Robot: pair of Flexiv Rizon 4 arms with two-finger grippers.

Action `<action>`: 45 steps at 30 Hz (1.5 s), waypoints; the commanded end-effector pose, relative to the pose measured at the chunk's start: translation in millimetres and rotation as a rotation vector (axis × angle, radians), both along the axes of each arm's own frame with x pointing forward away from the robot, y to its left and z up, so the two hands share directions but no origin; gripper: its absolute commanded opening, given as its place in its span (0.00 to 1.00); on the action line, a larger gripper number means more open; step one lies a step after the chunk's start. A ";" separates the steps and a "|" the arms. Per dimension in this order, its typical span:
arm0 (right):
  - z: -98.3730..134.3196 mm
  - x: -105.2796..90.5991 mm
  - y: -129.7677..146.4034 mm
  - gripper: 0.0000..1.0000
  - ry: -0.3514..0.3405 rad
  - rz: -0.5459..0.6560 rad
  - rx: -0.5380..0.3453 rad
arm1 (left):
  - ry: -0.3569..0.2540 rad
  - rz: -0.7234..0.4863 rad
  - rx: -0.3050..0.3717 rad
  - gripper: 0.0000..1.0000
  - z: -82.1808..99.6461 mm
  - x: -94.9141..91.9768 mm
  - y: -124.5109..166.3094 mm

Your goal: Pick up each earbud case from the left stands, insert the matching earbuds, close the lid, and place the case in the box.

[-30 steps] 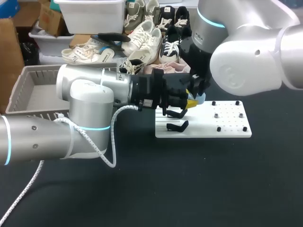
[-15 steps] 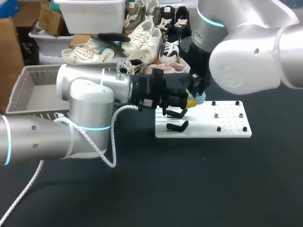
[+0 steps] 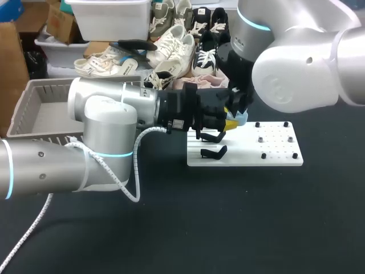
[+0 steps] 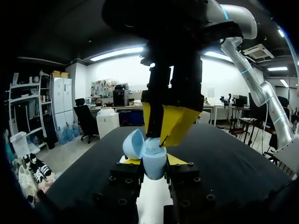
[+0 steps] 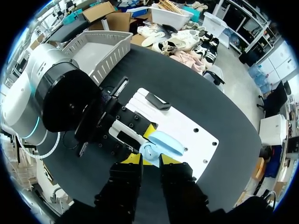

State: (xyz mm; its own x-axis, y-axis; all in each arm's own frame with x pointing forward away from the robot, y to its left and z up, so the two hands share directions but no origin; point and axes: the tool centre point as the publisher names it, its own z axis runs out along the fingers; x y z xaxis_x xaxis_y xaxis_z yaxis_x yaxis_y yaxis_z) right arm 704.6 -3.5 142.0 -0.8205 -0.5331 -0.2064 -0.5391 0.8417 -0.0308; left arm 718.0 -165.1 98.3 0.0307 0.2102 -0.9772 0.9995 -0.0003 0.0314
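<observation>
1. While the grey box (image 3: 25, 108) stands at the far left of the table, no case shows in the part of it that is visible; the placing step is judged not yet done for the case in hand.
2. Left gripper (image 4: 154, 161): it reaches in level over the left end of the white board (image 3: 274, 155). Both yellow tips press the light-blue earbud case (image 5: 158, 143) from two sides, so the case is clamped and held clear of the stands.
3. Case condition: the lid (image 4: 134, 143) is hinged back and open. Pick-up is therefore complete. Lid closing remains to be done.
4. Right gripper (image 5: 150, 161): it comes down from above and meets the open mouth of the case. Whether it has hold of an earbud cannot be told from any view. The step in hand is judged to be earbud insertion; how many earbuds are already seated is hidden.
5. Black stands (image 3: 214, 152): the two stands on the left part of the board show no case on them, although the rear one is partly hidden by the left gripper.
6. Remaining sequence, as judged: finish insertion, close the lid, carry the case left to the box.
</observation>
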 end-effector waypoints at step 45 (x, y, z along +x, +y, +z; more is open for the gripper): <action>-3.8 29.9 -29.5 0.25 -0.011 -0.207 0.058 | -0.002 0.004 -0.001 0.00 0.0 -1.7 0.4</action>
State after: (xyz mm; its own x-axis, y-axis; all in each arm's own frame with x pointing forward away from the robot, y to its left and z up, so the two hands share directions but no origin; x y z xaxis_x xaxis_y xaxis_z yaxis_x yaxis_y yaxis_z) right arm 751.6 -25.4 134.1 -0.9159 -0.3484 -0.1994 -0.3579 0.9337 0.0126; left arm 717.6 -165.0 98.2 0.0308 0.2104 -0.9771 0.9995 -0.0009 0.0313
